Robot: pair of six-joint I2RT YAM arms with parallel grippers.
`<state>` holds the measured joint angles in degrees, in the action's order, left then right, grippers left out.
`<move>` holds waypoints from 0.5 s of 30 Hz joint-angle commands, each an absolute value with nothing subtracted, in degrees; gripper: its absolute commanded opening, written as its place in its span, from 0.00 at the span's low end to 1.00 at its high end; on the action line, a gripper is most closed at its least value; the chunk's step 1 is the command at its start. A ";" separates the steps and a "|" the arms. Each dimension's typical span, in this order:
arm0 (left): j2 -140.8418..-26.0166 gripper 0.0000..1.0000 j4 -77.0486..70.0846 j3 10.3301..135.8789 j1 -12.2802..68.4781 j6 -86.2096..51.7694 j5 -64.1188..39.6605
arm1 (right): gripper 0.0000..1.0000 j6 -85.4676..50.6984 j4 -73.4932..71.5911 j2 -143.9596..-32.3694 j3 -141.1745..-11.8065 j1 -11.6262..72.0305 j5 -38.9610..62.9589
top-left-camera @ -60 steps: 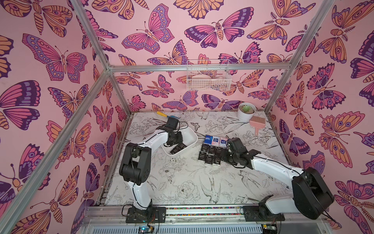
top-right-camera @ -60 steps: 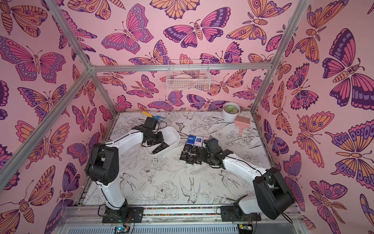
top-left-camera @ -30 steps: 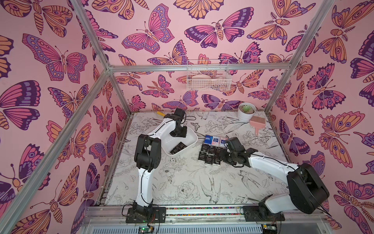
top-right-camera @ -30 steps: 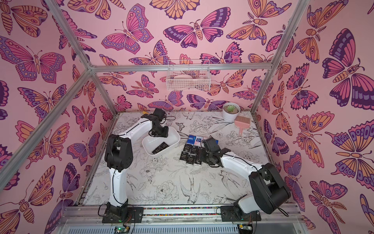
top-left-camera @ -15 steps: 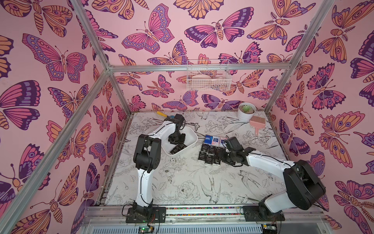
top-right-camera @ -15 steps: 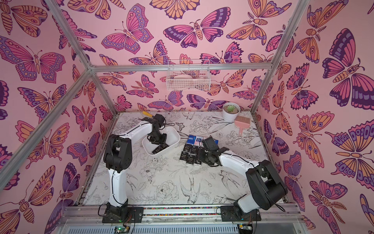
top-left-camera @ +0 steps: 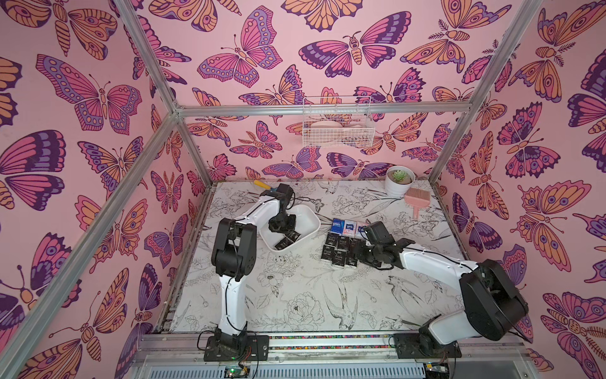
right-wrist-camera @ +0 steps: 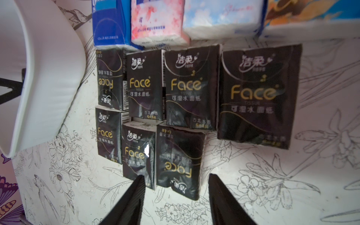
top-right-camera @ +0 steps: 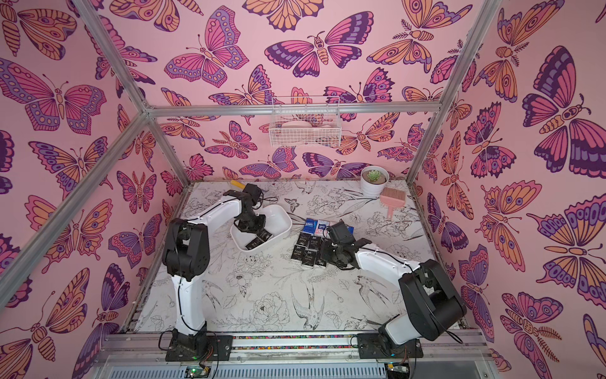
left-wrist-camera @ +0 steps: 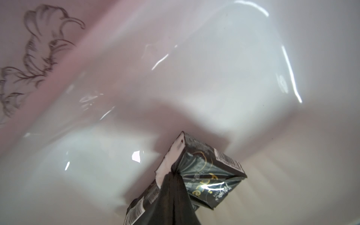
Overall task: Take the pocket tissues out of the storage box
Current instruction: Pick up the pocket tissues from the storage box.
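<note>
The white storage box (top-left-camera: 306,217) (top-right-camera: 279,216) sits left of the table's middle, with black pocket tissues (top-left-camera: 288,239) (top-right-camera: 259,240) lying in its near end. My left gripper (top-left-camera: 281,226) (top-right-camera: 251,224) reaches down into the box. In the left wrist view that gripper (left-wrist-camera: 174,172) is shut, pinching a black packet (left-wrist-camera: 208,171) by its wrapper above the box floor (left-wrist-camera: 194,78). To the right, black packets (top-left-camera: 339,250) (right-wrist-camera: 192,87) and coloured ones (top-left-camera: 344,227) (right-wrist-camera: 157,21) lie in rows on the table. My right gripper (top-left-camera: 355,254) (right-wrist-camera: 176,177) is open low at their near edge, its fingers either side of one packet's end (right-wrist-camera: 179,165).
A white plant pot (top-left-camera: 398,182) and a pink brush (top-left-camera: 416,200) stand at the back right. A wire basket (top-left-camera: 337,128) hangs on the back wall. A yellow and blue object (top-left-camera: 262,185) lies at the back left. The box wall (right-wrist-camera: 44,78) is close to the packet rows.
My left gripper has dropped into the box and shut on a black packet. The right arm has shifted only slightly and its gripper stays open.
</note>
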<state>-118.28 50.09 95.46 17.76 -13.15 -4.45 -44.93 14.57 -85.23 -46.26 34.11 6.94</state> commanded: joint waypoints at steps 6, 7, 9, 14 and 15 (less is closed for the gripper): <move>-108.61 0.01 48.90 93.67 17.81 -14.82 -4.94 | 0.56 -43.92 16.12 -83.23 -46.47 33.75 6.46; -107.33 0.01 48.79 93.38 18.25 -15.19 -5.32 | 0.56 -43.57 16.79 -83.07 -46.74 33.75 6.09; -104.85 0.02 48.57 92.46 20.01 -15.29 -6.13 | 0.55 -42.78 18.10 -82.71 -47.23 33.51 5.55; -100.05 0.04 47.88 88.32 28.44 -15.20 -6.60 | 0.55 -40.34 22.29 -81.41 -47.74 29.79 6.11; -99.78 0.04 47.78 87.37 30.43 -15.34 -6.48 | 0.55 -39.94 23.25 -80.82 -47.49 28.66 6.09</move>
